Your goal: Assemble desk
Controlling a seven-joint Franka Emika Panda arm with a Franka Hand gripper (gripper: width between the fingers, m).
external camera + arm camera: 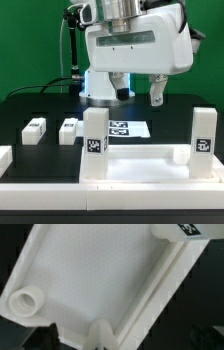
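Observation:
The white desk tabletop [140,165] lies at the front with its rim up. Two tagged legs stand upright in its corner sockets, one at the exterior view's left [95,145] and one at its right [203,140]. Two more legs lie loose on the black table, one further left [35,128] than the other [68,128]. My gripper [139,96] hangs open and empty above and behind the tabletop. The wrist view shows the tabletop [100,274], an empty round corner socket [25,301] and two standing legs.
The marker board [126,127] lies flat behind the tabletop, under the gripper. Low white border rails run along the exterior view's left [5,157] and the front edge [110,200]. The arm's white base [100,88] stands at the back.

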